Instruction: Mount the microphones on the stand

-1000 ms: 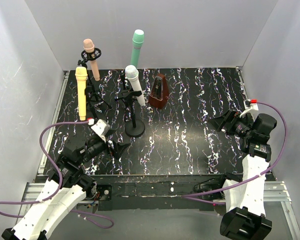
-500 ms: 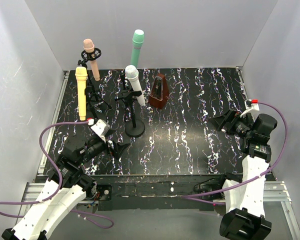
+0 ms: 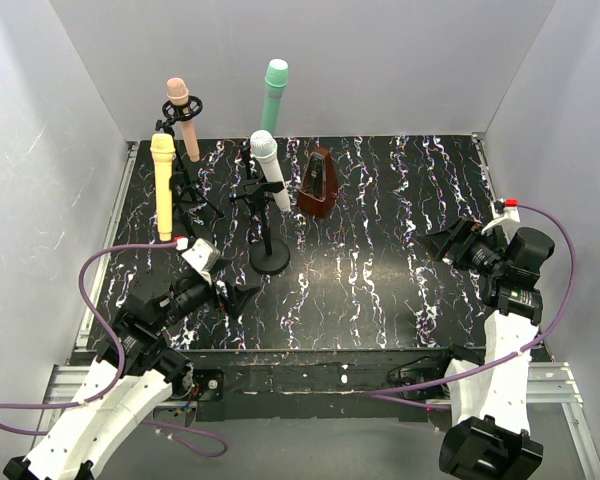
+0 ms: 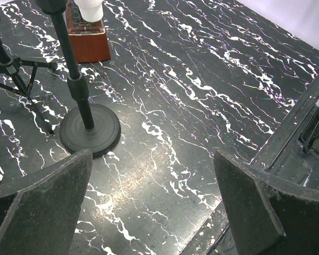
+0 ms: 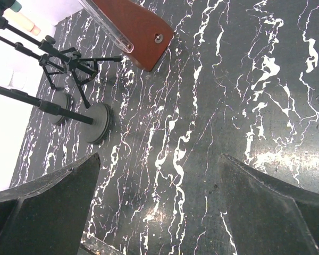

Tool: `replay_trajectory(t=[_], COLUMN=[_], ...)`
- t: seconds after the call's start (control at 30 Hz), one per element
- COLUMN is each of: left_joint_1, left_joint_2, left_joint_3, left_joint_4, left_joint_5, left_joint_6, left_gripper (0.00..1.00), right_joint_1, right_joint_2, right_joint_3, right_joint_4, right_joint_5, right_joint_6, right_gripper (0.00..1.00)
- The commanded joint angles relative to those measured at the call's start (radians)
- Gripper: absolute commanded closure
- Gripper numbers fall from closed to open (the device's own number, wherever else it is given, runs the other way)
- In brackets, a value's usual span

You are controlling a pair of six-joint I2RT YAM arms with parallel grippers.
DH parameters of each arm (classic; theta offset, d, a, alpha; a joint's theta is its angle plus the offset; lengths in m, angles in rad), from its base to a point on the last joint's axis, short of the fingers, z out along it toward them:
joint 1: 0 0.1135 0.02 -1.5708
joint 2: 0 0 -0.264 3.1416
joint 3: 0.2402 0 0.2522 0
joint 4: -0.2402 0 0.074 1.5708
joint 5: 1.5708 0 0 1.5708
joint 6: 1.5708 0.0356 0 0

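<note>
In the top view four microphones sit on black stands at the back left: peach-pink (image 3: pixel 181 118), pale yellow (image 3: pixel 163 185), teal-green (image 3: pixel 274 95) and white (image 3: pixel 269 168). The white one's stand has a round base (image 3: pixel 269 261), which also shows in the left wrist view (image 4: pixel 90 129). My left gripper (image 3: pixel 242 294) is open and empty, well above the table near that base. My right gripper (image 3: pixel 432 243) is open and empty at the right side. Its wrist view shows stand legs (image 5: pixel 69 61) and the round base (image 5: pixel 98 123) far off.
A brown pyramid-shaped metronome (image 3: pixel 317 183) stands right of the white microphone, seen also in the left wrist view (image 4: pixel 87 40) and right wrist view (image 5: pixel 133 29). Grey walls enclose the black marbled table (image 3: pixel 380 220). The table's front edge (image 4: pixel 292 133) runs beside the left gripper.
</note>
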Motion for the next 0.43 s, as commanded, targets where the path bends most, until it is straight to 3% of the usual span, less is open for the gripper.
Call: replay_trajectory(t=[0.0, 0.4], left_joint_1=[0.000, 0.002], left_joint_2=[0.001, -0.005], left_joint_3=[0.025, 0.025], left_joint_4=[-0.005, -0.003], left_joint_5=[-0.001, -0.001], left_joint_6=[0.010, 0.010], left_gripper=[0.02, 0.02], right_joint_1=[-0.007, -0.007], right_joint_2=[-0.003, -0.006], right_joint_3=[0.035, 0.034], right_joint_4=[0.048, 0.051], right_joint_5=[0.011, 0.019], right_joint_6=[0.017, 0.014], right_gripper=[0.02, 0.02])
